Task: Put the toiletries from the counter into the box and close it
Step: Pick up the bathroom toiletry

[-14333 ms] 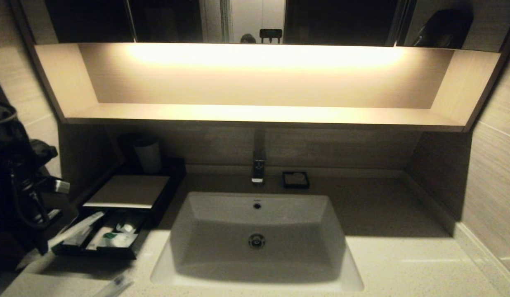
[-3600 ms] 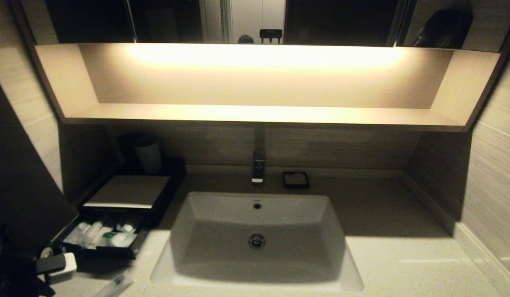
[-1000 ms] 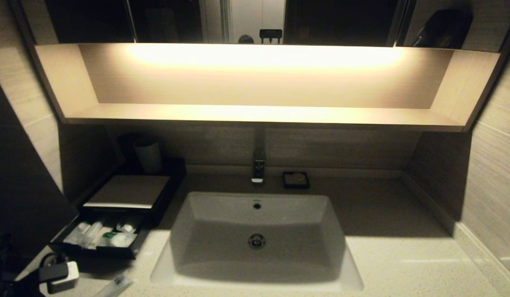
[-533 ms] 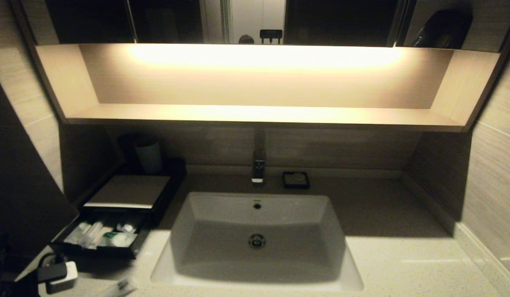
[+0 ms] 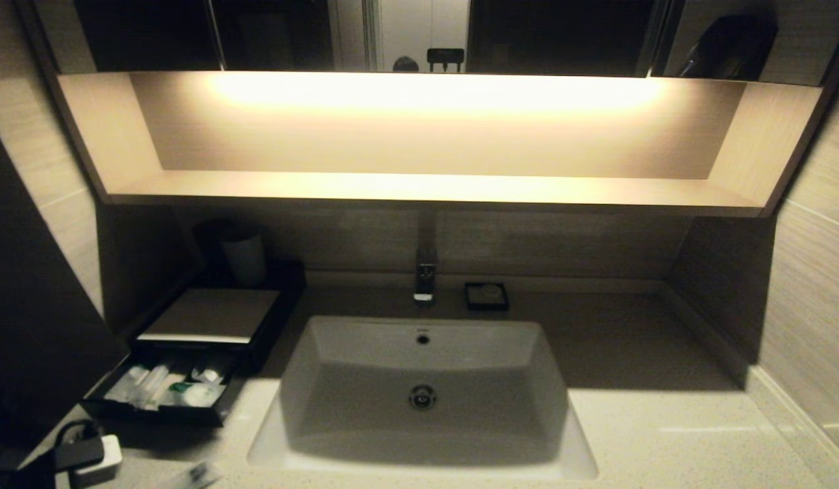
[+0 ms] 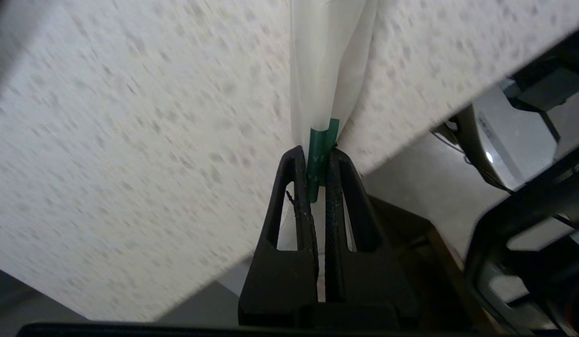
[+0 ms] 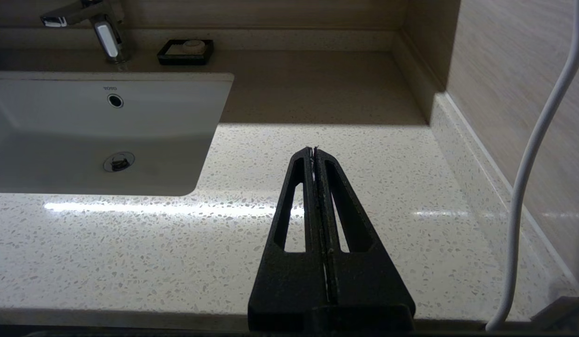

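Observation:
My left gripper is shut on the green end of a long slim clear-wrapped packet, held just over the speckled counter at its front edge. In the head view that packet shows at the bottom left, beside my left wrist. The black box with its beige top stands left of the sink. Its drawer is pulled out and holds several packets. My right gripper is shut and empty over the counter, right of the sink.
A white sink basin fills the middle, with a faucet and a small black dish behind it. A pale cup stands behind the box. A white cable hangs by the right wall.
My left wrist has shifted slightly down and left at the counter's front corner, and the slim packet has moved a little with it. The box and drawer have not moved.

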You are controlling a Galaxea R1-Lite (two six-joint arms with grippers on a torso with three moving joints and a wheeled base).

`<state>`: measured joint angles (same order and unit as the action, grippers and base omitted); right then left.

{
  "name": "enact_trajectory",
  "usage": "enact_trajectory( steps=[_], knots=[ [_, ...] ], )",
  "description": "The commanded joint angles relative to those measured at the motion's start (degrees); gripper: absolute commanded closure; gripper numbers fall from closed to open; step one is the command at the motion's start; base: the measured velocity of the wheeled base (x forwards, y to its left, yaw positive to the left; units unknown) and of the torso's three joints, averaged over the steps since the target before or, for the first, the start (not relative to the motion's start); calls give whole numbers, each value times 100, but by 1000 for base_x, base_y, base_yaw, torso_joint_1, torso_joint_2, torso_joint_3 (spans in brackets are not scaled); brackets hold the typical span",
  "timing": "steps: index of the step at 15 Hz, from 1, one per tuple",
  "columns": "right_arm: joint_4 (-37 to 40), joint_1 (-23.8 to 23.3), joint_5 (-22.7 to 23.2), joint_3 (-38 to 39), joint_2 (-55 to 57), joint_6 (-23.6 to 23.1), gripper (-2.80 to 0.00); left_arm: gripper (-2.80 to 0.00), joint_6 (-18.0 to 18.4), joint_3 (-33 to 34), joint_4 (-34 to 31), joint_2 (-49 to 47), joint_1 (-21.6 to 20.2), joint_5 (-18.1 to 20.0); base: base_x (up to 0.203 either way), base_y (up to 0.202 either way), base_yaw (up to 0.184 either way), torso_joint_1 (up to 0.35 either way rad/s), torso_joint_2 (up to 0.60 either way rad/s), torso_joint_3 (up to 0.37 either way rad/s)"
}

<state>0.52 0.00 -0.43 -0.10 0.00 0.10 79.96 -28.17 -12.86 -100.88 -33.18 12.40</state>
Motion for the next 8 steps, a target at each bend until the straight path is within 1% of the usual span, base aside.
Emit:
enact_trajectory(
  steps=[1, 5, 8],
  knots=[
    [0, 0, -1, 1, 0, -1, 0, 0, 40, 111, -53, 275, -95, 31, 0, 0, 0, 0, 0, 0],
    [0, 0, -1, 1, 0, -1, 0, 0, 51, 396, -59, 722, -325, 43, 0, 0, 0, 0, 0, 0],
    [0, 0, -1, 1, 0, -1, 0, 0, 62, 668, -50, 1026, -361, 60, 0, 0, 0, 0, 0, 0]
  ],
)
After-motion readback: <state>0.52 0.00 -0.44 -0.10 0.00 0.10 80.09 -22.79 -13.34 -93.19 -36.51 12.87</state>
